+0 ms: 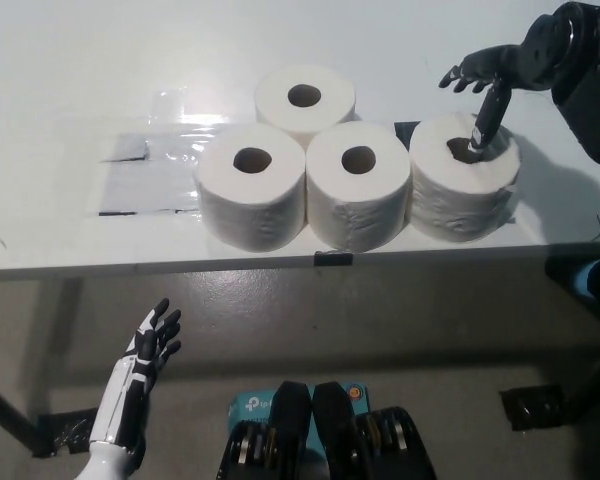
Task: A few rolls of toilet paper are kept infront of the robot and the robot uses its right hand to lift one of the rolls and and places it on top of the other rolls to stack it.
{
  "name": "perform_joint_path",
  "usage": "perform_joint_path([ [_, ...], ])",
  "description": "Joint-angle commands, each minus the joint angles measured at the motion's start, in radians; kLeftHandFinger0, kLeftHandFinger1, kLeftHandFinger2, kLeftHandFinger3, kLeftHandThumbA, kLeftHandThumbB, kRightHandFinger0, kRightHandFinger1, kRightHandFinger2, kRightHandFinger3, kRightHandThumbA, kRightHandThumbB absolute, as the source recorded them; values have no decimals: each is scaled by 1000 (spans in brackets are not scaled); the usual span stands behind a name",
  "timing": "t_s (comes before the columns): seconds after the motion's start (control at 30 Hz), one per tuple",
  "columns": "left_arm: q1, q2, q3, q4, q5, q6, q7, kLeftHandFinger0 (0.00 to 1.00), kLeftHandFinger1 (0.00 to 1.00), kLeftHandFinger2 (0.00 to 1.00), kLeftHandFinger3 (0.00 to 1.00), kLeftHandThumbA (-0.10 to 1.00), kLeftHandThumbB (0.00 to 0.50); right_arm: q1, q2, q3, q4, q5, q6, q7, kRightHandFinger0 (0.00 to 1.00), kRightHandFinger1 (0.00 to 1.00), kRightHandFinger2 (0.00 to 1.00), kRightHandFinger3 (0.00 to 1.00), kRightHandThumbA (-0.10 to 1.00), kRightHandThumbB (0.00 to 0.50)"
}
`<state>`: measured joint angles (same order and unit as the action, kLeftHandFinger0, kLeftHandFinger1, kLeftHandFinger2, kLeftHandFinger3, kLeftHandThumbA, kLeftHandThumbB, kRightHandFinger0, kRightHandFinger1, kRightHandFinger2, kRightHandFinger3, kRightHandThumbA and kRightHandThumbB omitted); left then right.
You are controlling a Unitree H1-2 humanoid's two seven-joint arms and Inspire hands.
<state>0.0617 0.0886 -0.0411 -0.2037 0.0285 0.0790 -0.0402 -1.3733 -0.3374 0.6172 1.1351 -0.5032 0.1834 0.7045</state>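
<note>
Nearest to me, below the tabletop's front edge, the white left hand point(150, 345) rests in the air with its fingers spread and nothing in them. Above it the white tabletop point(80, 60) carries four toilet paper rolls standing on end. Three huddle together: the front-left roll point(252, 186) and the middle roll point(359, 186) touch side by side, and the back roll point(305, 100) sits behind the gap between them. Just beside the middle roll, at the right, stands the right-hand roll point(465, 190), the one being worked on.

Over that roll hangs the black right hand point(495, 75). One of its fingers point(483, 125) reaches down into the cardboard core, while the rest fan out loosely above; it has no closed hold on the roll.

To my eye the step in hand is securing the grasp, with lifting not begun. Next the hand needs to pinch the roll's wall between the inner finger and the outer ones, raise it straight up, then carry it leftward onto the cluster.
</note>
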Motion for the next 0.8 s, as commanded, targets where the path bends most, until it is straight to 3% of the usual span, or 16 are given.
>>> perform_joint_path([
  [0.0,-7,10,2,-40,1,-13,-12,1000,1000,1000,1000,1000,54,-41,4,-9,-25,-22,-35,-41,1000,1000,1000,1000,1000,321],
  [0.2,-4,7,1,-51,2,-4,-10,1000,1000,1000,1000,1000,64,-37,10,-6,-16,-29,-37,-51,1000,1000,1000,1000,1000,308],
  [0.5,-6,6,1,-53,6,-1,-8,1000,1000,1000,1000,1000,59,-52,34,-4,79,-33,-99,-98,1000,1000,1000,1000,1000,348],
  [0.67,-6,8,0,-55,11,10,-7,1000,1000,1000,1000,1000,103,-60,43,-3,105,-42,-108,-131,1000,1000,1000,1000,1000,335],
  [0.77,-5,5,1,-54,11,0,-5,1000,1000,1000,1000,1000,65,-73,42,0,110,-50,-105,-131,1000,1000,1000,1000,1000,315],
])
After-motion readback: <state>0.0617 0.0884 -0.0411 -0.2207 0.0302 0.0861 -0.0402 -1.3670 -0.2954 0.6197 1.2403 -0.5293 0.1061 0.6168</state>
